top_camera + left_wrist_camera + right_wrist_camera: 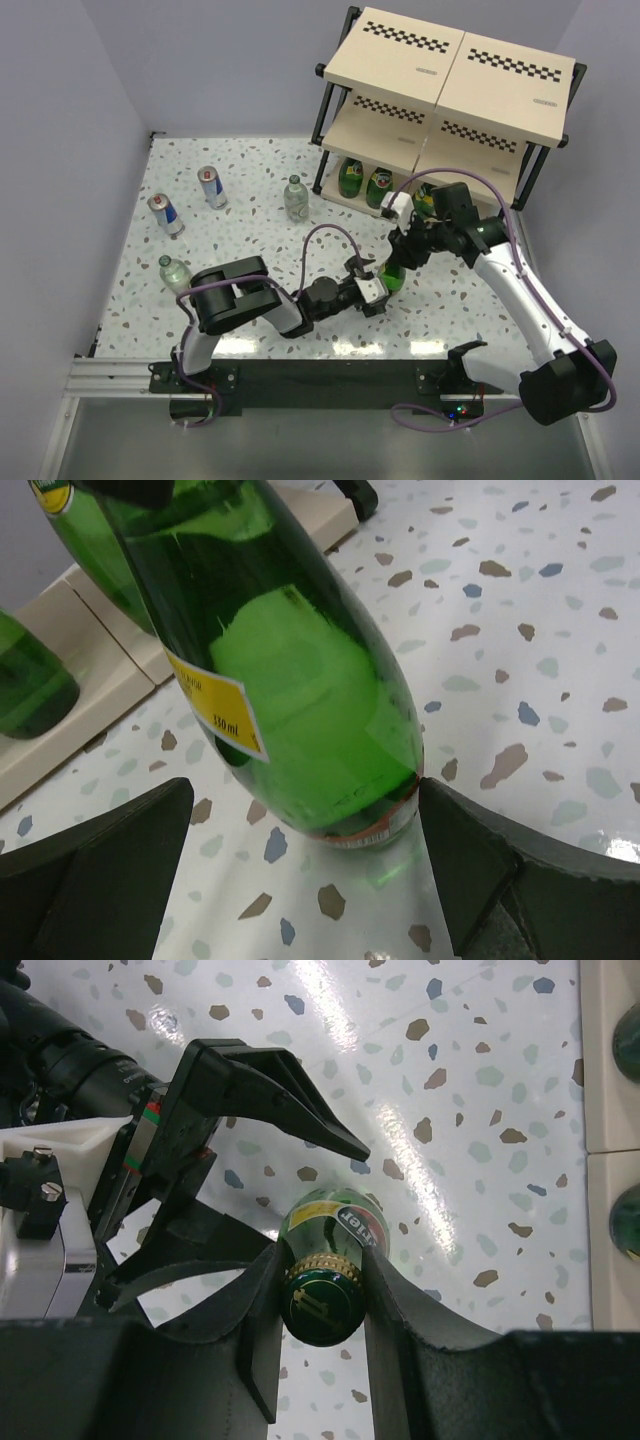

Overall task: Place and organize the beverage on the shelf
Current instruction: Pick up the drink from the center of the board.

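At least two green bottles (pixel 350 178) stand on the shelf's (pixel 455 60) bottom board. Right fingers (pixel 262 1310) pinch another bottle (pixel 322 1295) by its neck nearby; left fingers (pixel 110 860) are spread beside its base. Cans (pixel 211 186) and clear bottles (pixel 295 197) wait on the surface (pixel 250 160).

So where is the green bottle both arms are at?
Top view, centre-right: the green bottle sits on the table before the shelf, neck in the right gripper.
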{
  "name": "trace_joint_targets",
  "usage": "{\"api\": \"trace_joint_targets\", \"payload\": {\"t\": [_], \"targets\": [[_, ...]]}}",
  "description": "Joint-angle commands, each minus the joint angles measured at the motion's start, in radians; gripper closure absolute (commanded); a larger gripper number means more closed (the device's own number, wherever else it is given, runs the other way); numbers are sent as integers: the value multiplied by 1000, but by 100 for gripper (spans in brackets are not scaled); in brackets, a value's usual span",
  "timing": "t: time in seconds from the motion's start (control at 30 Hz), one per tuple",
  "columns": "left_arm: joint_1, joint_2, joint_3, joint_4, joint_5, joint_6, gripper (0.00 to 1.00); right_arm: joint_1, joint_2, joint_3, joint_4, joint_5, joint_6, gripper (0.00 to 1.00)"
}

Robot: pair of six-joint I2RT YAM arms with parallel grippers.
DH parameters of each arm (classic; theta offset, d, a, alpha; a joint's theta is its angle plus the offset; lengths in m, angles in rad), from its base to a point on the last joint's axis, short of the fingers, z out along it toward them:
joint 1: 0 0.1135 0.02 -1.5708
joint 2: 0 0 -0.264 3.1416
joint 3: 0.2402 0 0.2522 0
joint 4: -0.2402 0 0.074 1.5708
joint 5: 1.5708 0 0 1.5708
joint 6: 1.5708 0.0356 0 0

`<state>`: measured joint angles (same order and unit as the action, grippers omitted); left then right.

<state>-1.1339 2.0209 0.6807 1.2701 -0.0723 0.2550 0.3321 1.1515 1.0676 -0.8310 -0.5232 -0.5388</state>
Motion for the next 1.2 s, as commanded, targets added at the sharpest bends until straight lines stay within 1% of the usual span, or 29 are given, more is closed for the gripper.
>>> {"api": "trace_joint_targets", "payload": {"t": [0.0, 0.17, 0.3, 0.6, 0.7, 0.8, 0.87, 0.9, 0.97, 1.0, 1.07, 1.1, 1.13, 1.17], "targets": [[-3, -2, 48, 431, 14, 3, 0, 1, -53, 71, 64, -72, 39, 100], [-3, 16, 74, 434, 42, -49, 0, -19, -64, 74, 78, -103, 71, 100], [-3, 39, 100, 459, 34, -82, 0, -54, -68, 69, 96, -149, 95, 100], [-1, 71, 160, 482, 14, -94, 1, -128, -59, 54, 116, -262, 142, 100], [0, 71, 166, 485, 8, -94, 3, -142, -61, 45, 125, -267, 148, 100], [2, 67, 166, 483, 9, -95, 10, -146, -61, 40, 127, -259, 151, 100], [2, 64, 166, 483, 8, -99, 21, -148, -59, 37, 130, -255, 151, 100], [3, 61, 166, 485, 3, -100, 29, -150, -59, 35, 132, -253, 151, 100], [5, 59, 166, 485, -3, -100, 37, -150, -56, 29, 135, -256, 152, 100], [3, 61, 169, 485, -6, -97, 46, -151, -56, 28, 136, -259, 155, 100], [5, 61, 171, 488, -6, -95, 57, -153, -58, 25, 136, -262, 158, 100], [6, 61, 171, 486, -6, -95, 73, -157, -59, 25, 136, -262, 160, 100], [9, 61, 171, 488, -9, -99, 85, -160, -59, 20, 136, -262, 158, 100], [10, 59, 168, 492, -12, -102, 100, -162, -62, 19, 136, -262, 157, 100]]}}
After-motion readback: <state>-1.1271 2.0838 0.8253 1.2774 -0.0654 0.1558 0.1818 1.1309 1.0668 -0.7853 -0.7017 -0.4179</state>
